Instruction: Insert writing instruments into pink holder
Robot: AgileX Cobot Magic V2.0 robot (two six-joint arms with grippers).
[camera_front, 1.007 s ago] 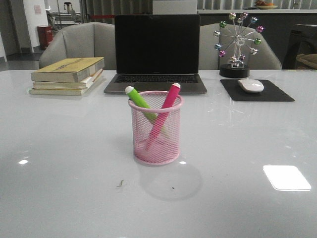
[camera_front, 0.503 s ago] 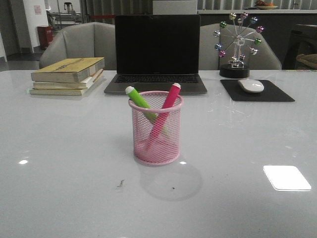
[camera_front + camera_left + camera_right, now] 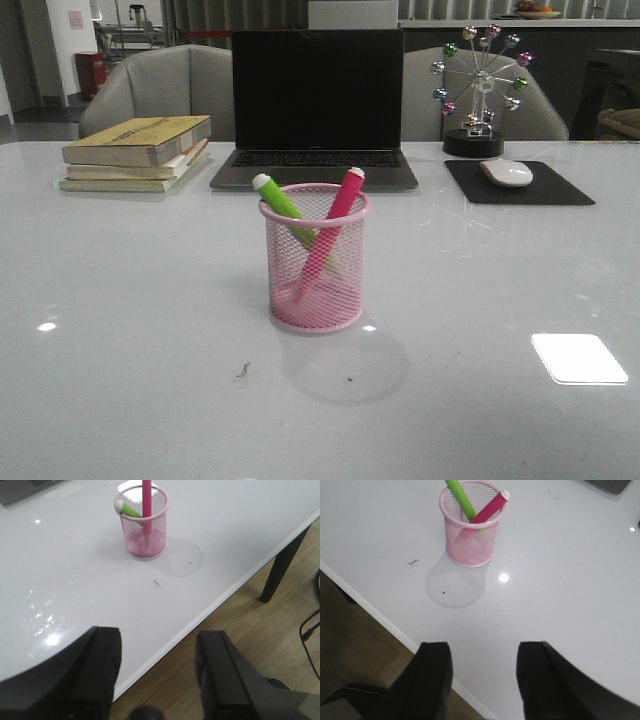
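Note:
The pink holder (image 3: 316,258) stands upright mid-table, a pink wire-mesh cup. Inside it lean two writing instruments, crossed: a lime green marker (image 3: 280,199) tilted left and a magenta marker (image 3: 340,205) tilted right, both whitish ends above the rim. The left wrist view shows the holder (image 3: 145,527) with green (image 3: 127,510) and magenta (image 3: 146,500) markers; the right wrist view shows the holder (image 3: 470,527), green (image 3: 460,497) and magenta (image 3: 490,510). My left gripper (image 3: 159,645) is open and empty over the table's near edge, far from the holder. My right gripper (image 3: 484,655) is likewise open and empty. Neither arm appears in the front view.
Behind the holder sit an open laptop (image 3: 316,105), a stack of books (image 3: 138,152) at the back left, a mouse (image 3: 506,172) on a black pad (image 3: 520,185), and a ferris-wheel ornament (image 3: 480,85). The table's front edge (image 3: 215,597) runs near both grippers, with floor below.

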